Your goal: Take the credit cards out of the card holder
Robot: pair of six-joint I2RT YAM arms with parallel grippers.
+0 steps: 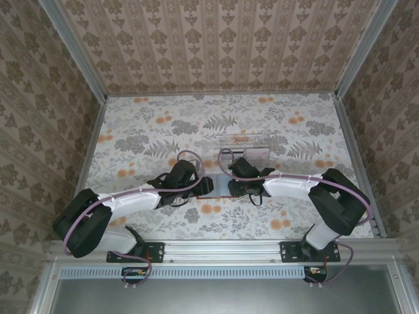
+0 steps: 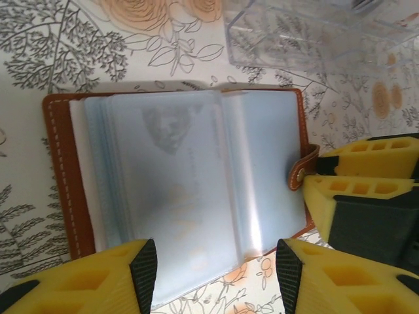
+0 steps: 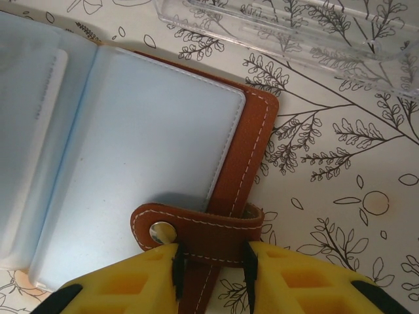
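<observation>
Counter [image 1: 262,131] carried the card holder [image 2: 62,170], lying open between both arms. I judged it light and floppy, its clear sleeves [image 2: 262,163] slippery and the brown leather the firmest hold. Inside sat the credit cards [image 2: 177,170], pale, thin and stiff. My left claw [image 2: 216,268] stood open astride the sleeves. My right claw [image 3: 211,261] stood part open at the snap strap [image 3: 196,229].

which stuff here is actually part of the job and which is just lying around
Job: card holder, open; card in its sleeve; right hand part open at the strap; left hand, open.
Lying about: clear tray; floral table cover.
</observation>
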